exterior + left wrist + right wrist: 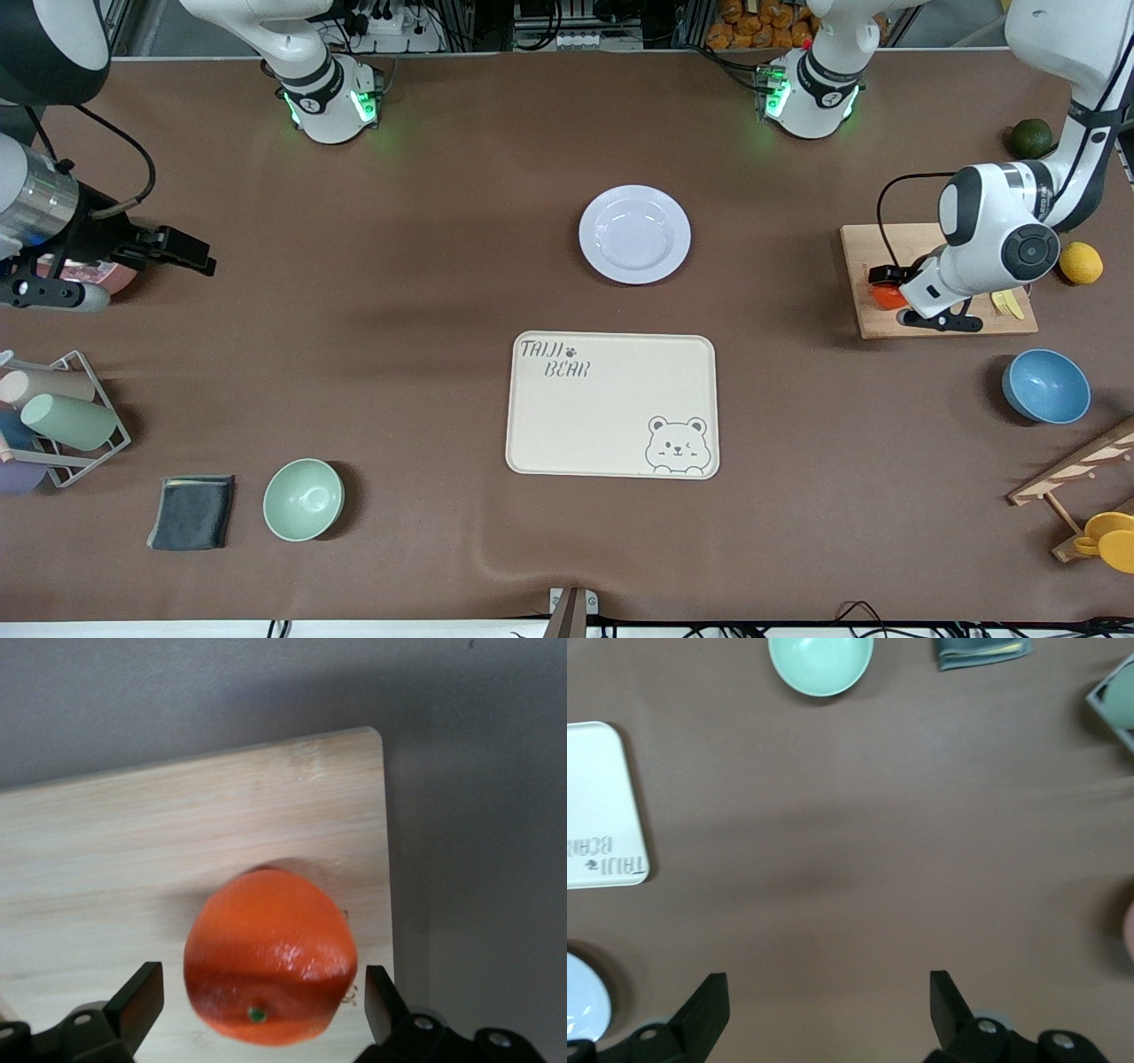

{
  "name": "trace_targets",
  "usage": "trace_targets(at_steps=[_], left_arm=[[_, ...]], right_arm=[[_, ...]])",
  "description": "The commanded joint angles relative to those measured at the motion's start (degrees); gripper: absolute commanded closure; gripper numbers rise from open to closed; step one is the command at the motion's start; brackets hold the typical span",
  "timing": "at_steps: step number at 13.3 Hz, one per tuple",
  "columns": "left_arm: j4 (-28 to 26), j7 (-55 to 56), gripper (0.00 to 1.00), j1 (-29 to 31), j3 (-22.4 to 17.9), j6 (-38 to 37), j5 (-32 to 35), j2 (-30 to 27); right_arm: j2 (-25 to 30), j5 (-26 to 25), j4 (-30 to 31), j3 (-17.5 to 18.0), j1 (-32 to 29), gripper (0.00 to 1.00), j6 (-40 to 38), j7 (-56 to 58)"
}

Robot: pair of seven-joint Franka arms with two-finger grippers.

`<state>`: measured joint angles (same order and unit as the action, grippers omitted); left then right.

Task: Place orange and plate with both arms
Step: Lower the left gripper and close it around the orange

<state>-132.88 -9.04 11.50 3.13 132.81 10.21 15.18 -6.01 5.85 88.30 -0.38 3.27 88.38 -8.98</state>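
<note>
We log the left gripper [257,997] low over the wooden cutting board [864,257], fingers spread wide with the orange [270,957] sitting between them on the board, a gap showing on each side of the fruit, so nothing is pinched yet. In the front view the orange [886,297] lies at the board's edge that faces the bear tray [611,405]. We judge the main risk here: the fruit is round and glossy, and if one finger meets it before the other it can roll off that edge onto the brown table [399,354], or squirt out if the fingers shut above its widest part. The plate [634,234] lies empty, well apart from the board toward the right arm's end of the table, farther from the front camera than the tray. The right gripper [824,1005] hangs over bare table well apart from the board, at the right arm's end, fingers likewise spread and holding nothing; that arm looks to be waiting. We note a second risk: the plate is shallow and wide-rimmed, so a grasp on its rim may slip or tip it. A yellow lemon-like fruit [1081,263] and a blue bowl [1045,386] sit just beside the board and could be nudged by the left arm.
</note>
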Motion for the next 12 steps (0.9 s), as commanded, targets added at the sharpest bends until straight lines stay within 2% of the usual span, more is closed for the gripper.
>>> trace_targets(at_steps=[1,2,3,4,6,9,12], left_arm=[[0.16,-1.94,0.18,0.18,0.21,2.54,1.39,1.52],[0.08,-1.94,0.41,0.01,0.21,2.63,1.39,1.61],[0.08,-1.94,0.51,0.01,0.21,2.63,1.39,1.61],[0.16,-1.94,0.57,0.01,0.21,2.63,1.39,1.44],[0.34,-2.38,0.61,0.1,1.96,2.37,1.48,0.04],[0.95,-2.38,0.65,0.1,4.69,-0.78,1.39,-5.67],[4.46,-0.2,0.7,0.18,9.86,-9.46,0.7,-9.1]], right_arm=[[-0.67,2.24,0.64,-0.41,0.25,0.0,1.35,-1.21],[-0.67,2.24,1.17,-0.41,0.25,0.0,1.79,-1.21],[-0.67,2.24,1.08,-0.49,-0.1,0.0,1.79,-1.13],[-0.67,2.33,1.08,-0.5,-1.59,0.0,1.53,-0.52],[-0.84,2.33,1.17,-0.58,-3.27,0.0,1.26,-0.33],[-1.99,3.73,1.08,-0.5,-3.36,0.0,0.65,1.0],[-2.07,10.74,1.78,-0.5,-3.45,0.0,1.35,-0.51]])
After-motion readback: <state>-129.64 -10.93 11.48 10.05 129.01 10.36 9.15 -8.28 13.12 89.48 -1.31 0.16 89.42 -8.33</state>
